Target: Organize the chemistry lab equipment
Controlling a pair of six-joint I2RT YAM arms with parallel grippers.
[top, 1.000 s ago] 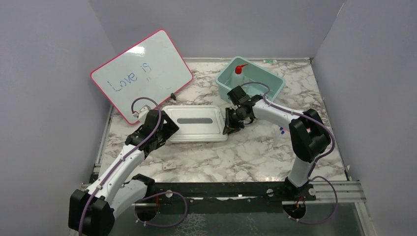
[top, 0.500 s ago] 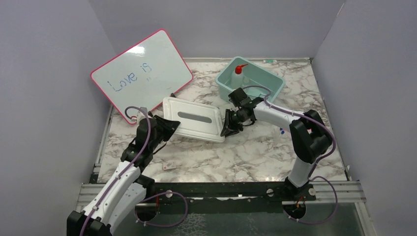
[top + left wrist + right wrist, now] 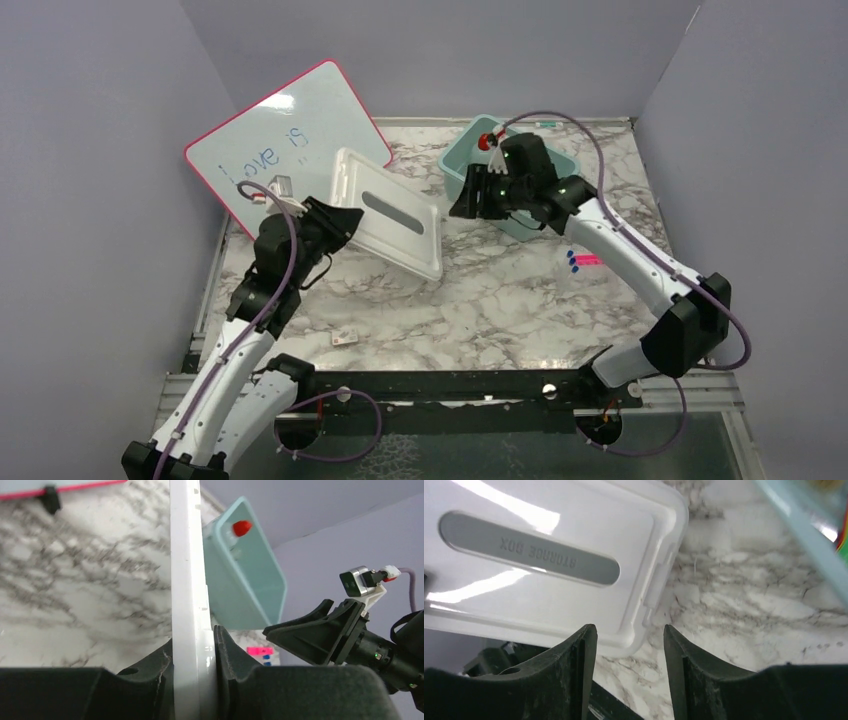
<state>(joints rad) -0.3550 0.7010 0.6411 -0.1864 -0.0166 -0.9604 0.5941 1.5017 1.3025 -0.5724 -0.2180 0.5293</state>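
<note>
Above the table [image 3: 520,300], the left gripper [image 3: 194,647] pinches the white lid [image 3: 385,210] by its rim, a piece that is likely light, stiff and slick, while the right gripper [image 3: 630,637] is spread and empty.

Overhead camera looks down; wrist cameras (close-up) share the lid [image 3: 187,580].

The white lid [image 3: 385,212] is no longer flat on the table [image 3: 500,300]. It has come up at a steep tilt, its top edge swung toward the back left. The left gripper [image 3: 340,222], which was spread wide a second ago, has clamped onto the lid's left rim and carries it alone, with its arm risen and stretched forward. The right gripper [image 3: 470,200] has let go of the opposite edge, parted its fingers and pulled up and back to hang by the teal bin [image 3: 245,575]. The lid's lowest corner may still touch the marble; I can't tell from here.
</note>
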